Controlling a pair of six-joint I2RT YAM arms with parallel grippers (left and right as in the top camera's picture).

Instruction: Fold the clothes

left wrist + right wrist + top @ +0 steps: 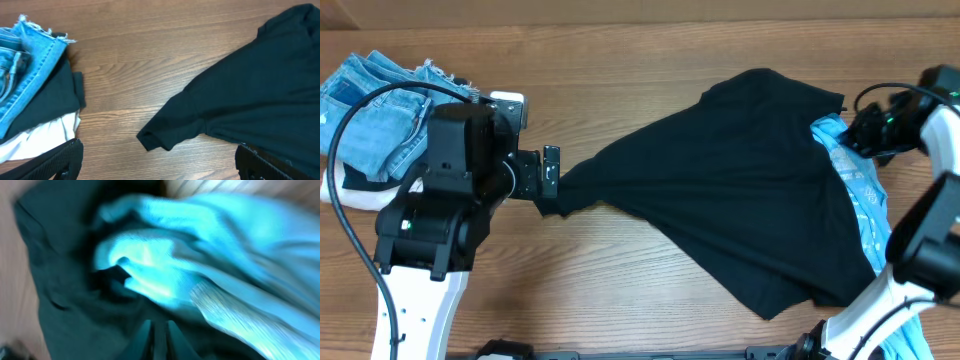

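A black T-shirt (pixel 740 190) lies spread out across the middle and right of the table. One sleeve (pixel 160 135) reaches left. My left gripper (pixel 550 178) is open wide, and the sleeve end lies just ahead of its jaws (pixel 157 162), untouched. My right gripper (pixel 855 130) is at the shirt's far right edge, next to a light blue garment (pixel 860 190). In the blurred right wrist view its fingers (pixel 159 335) are close together with dark shirt cloth (pixel 65 300) below them, and the light blue garment (pixel 210 265) is bunched just beyond.
A pile of clothes sits at the far left, with blue jeans (pixel 375 100) on top of a black and a white garment (pixel 45 132). Bare wooden table (pixel 620 70) lies behind and in front of the shirt.
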